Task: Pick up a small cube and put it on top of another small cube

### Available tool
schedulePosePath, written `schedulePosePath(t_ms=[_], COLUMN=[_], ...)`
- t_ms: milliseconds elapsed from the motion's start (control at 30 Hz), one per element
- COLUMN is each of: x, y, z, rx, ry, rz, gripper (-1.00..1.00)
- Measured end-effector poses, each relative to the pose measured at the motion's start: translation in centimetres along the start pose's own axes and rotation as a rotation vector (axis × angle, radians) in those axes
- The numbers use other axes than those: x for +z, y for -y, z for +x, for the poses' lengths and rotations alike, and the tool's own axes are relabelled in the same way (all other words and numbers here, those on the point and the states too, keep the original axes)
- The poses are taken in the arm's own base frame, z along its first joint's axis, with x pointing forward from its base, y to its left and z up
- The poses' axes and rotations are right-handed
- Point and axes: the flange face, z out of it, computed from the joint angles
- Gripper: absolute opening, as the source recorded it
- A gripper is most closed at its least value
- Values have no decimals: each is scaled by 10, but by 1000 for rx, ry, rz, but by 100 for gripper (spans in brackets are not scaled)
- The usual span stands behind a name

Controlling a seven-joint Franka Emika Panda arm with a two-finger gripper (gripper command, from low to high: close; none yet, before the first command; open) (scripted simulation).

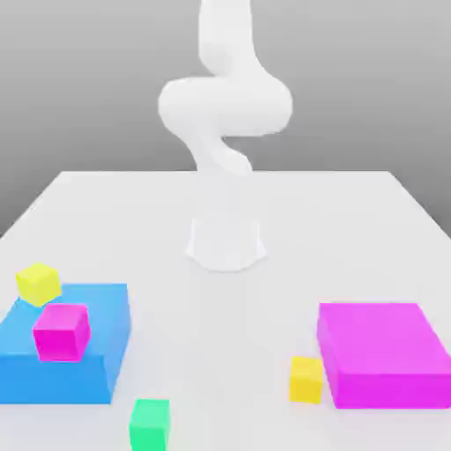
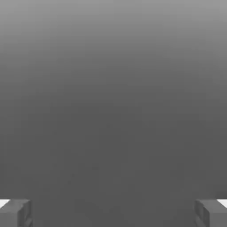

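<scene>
Exterior view, clock places read on the picture: my arm (image 1: pixel 226 106) comes in from 12 o'clock, upper part cut off by the frame edge. Its pale base (image 1: pixel 226 245) blends into the white table (image 1: pixel 225 308), outline hard to make out.

Small cube (image 1: pixel 306 388): at 5 o'clock, on the table, upright. Plain amber-yellow, flat faces, top a bit brighter than the front, looks slightly smaller than the green cube (image 1: pixel 150 427). Just beside the magenta block (image 1: pixel 388 352), on that block's 9 o'clock side; can't tell if they touch.

Magenta block: low, wide, at 4 o'clock, clipped at the exterior view's right edge. Green cube: 7 o'clock, on the table, bottom cut off by the frame. Blue block (image 1: pixel 97 330): 8 o'clock, clipped at the exterior view's left edge, part of its top hidden behind cubes. Pink cube (image 1: pixel 62 333) shows against the blue block; smaller yellow cube (image 1: pixel 39 284), turned cornerwise, by the block's far edge, just behind the pink one. Can't tell exactly what either rests on.

Hand view: my tool (image 2: pixel 113 213) is wide open, fingers (image 2: pixel 205 213) far apart and partly cut off by the frame, holding nothing. Behind them, plain grey shading (image 2: pixel 113 111); can't tell what surface that is.
</scene>
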Motion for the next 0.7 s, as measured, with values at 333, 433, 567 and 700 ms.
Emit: schedulePosePath(t_ms=[333, 433, 567, 700], x=[192, 239, 291, 331], y=[-11, -20, -40, -66], z=[-78, -114, -167, -221], rx=[-409, -535, -708, -894], ry=[352, 439, 545, 639], rz=[7, 2, -12, -32], gripper=[0, 0, 0, 0])
